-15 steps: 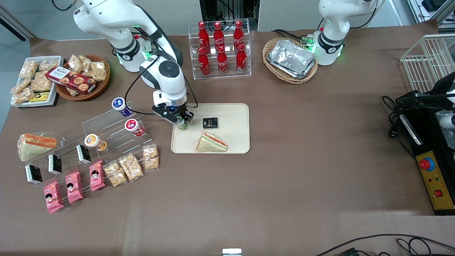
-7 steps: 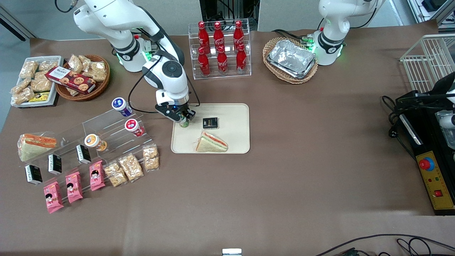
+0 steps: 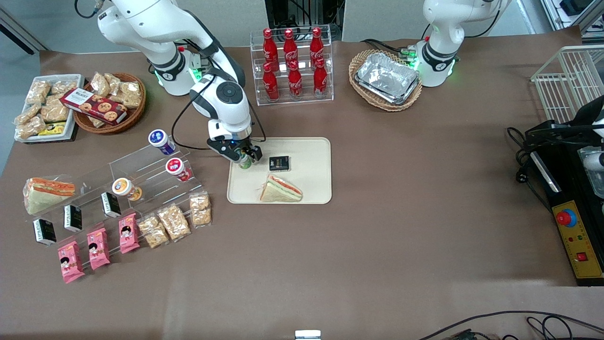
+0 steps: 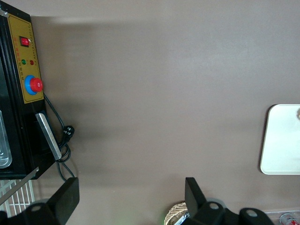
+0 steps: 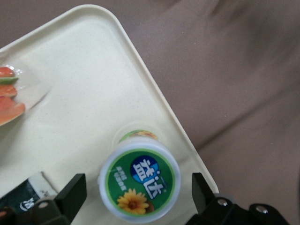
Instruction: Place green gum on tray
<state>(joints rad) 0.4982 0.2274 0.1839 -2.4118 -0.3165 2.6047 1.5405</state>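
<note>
Gum [image 3: 244,163], the green-bodied bottle, stands upright on the tray [image 3: 311,189] near the rim on the working arm's end, its long axis vertical and its white lid with the green label facing up into the wrist camera [image 5: 139,184]. The gripper [image 3: 242,158] hangs right over it with its jaws spread apart, one finger [image 5: 70,194] on each side of the lid and neither touching it. The cream tray [image 5: 70,84] also holds one black packet [image 3: 279,163] beside the bottle and one wrapped sandwich [image 3: 280,190] nearer to the front camera. On the counter [image 3: 401,226], a clear rack [image 3: 292,97] holds six red cola bottles [image 3: 270,52] in two rows of three, and a wicker basket [image 3: 384,101] holds stacked foil trays [image 3: 388,78]. Toward the working arm's end, a clear stepped stand [image 3: 141,170] carries three more gum bottles: one blue [image 3: 161,141], one red [image 3: 178,169], one orange [image 3: 126,188].
</note>
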